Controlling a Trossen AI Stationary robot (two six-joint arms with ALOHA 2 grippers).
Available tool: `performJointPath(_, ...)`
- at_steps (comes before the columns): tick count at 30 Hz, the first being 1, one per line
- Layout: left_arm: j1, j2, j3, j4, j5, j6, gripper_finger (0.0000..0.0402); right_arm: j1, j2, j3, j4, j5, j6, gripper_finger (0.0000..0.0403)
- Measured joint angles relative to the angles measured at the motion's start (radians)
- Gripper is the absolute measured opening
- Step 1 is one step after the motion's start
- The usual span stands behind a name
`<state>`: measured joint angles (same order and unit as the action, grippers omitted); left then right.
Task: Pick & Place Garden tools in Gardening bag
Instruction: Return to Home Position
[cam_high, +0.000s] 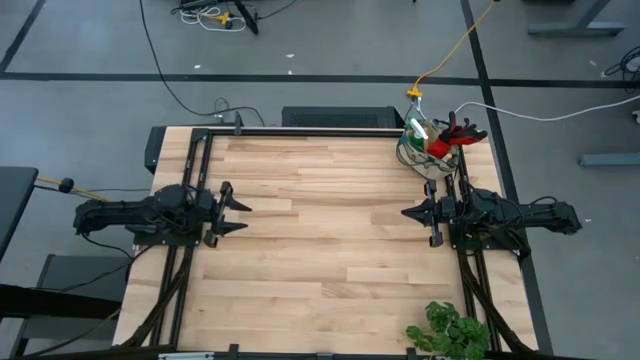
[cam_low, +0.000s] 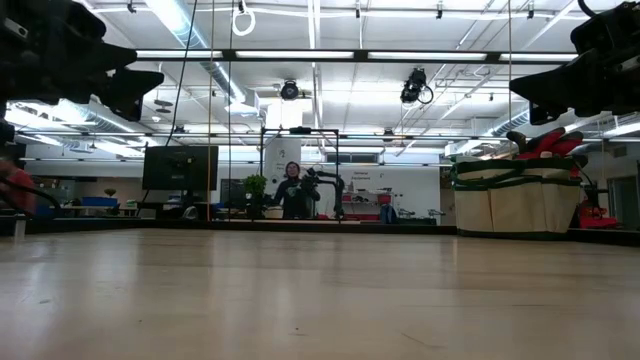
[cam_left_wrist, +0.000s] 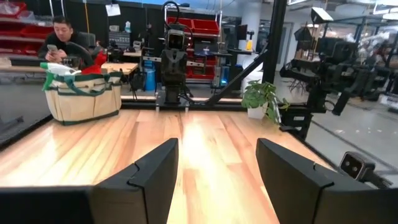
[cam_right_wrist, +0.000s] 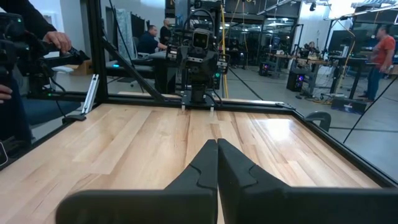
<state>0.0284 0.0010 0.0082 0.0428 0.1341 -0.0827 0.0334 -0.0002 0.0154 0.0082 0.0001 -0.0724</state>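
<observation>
well, the gardening bag (cam_high: 424, 150) stands upright, tools (cam_high: 452, 134) poking up — left gripper (cam_high: 246, 217) parted, empty; right gripper (cam_high: 406, 213) closed.

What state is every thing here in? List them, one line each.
gardening bag: upright at a table corner on the right arm's side, top open, filled.
red glove: in the bag, sticking out above the rim.
spray bottle: in the bag, top showing above the rim.
left gripper: fingers open, empty, raised over the table.
right gripper: fingers shut, empty, raised over the table.
plant: upright in its pot, at the other corner on that side.
</observation>
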Motion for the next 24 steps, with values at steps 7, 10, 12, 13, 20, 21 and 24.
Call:
performJointPath(7, 0.000, 0.000, 0.000, -0.006, 0.000, 0.018, 0.0222, 0.000, 0.000, 0.000, 0.000, 0.000, 0.000, 0.0002)
performJointPath(10, 0.000, 0.000, 0.000, -0.007, 0.000, 0.043, 0.0222, 0.000, 0.000, 0.000, 0.000, 0.000, 0.000, 0.0002)
performJointPath(12, 0.000, 0.000, 0.000, -0.008, -0.002, 0.052, 0.0222, 0.000, 0.000, 0.000, 0.000, 0.000, 0.000, 0.0002)
performJointPath(13, 0.000, 0.000, 0.000, -0.009, -0.005, 0.054, 0.0223, 0.000, 0.000, 0.000, 0.000, 0.000, 0.000, 0.0002)
performJointPath(20, 0.000, 0.000, 0.000, -0.010, -0.006, 0.050, 0.0223, 0.000, 0.000, 0.000, 0.000, 0.000, 0.000, 0.0002)
performJointPath(21, 0.000, 0.000, 0.000, -0.009, -0.006, 0.050, 0.0222, 0.000, 0.000, 0.000, 0.000, 0.000, 0.000, 0.0002)
performJointPath(24, 0.000, 0.000, -0.001, -0.007, -0.006, 0.049, 0.0222, 0.000, 0.000, 0.000, 0.000, 0.000, 0.000, 0.0002)
